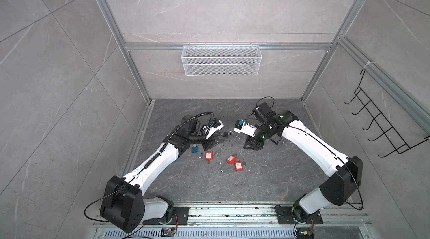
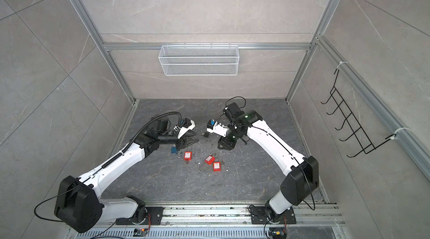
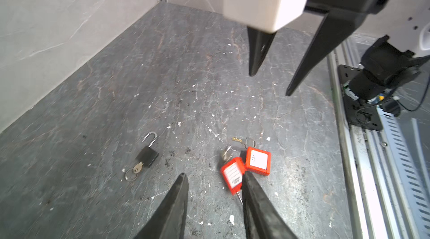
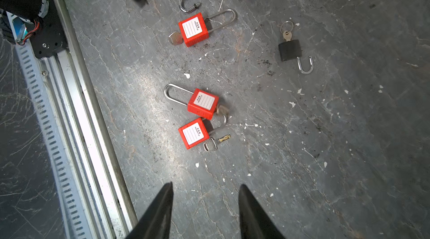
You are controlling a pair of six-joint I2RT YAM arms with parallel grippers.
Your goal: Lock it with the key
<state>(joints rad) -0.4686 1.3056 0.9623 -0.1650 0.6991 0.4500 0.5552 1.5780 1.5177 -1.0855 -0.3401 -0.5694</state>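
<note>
Overhead, in both top views the black padlock (image 1: 226, 134) (image 2: 206, 135) lies on the dark floor (image 1: 209, 186) between the left gripper (image 1: 217, 142) and the right gripper (image 1: 247, 147). Bare floor runs beyond it up to the far wall (image 1: 221, 86).

From the left wrist, the left gripper's jaws stand apart and empty. The padlock's shackle stands open and its key (image 3: 137, 168) sits in the body. Two red padlocks (image 3: 257, 161) lie nearer the front.

From the right wrist, the right gripper's jaws gape, holding nothing. Open floor separates them from the red padlocks, and the front rail (image 4: 76, 110) bounds the near edge.
</note>
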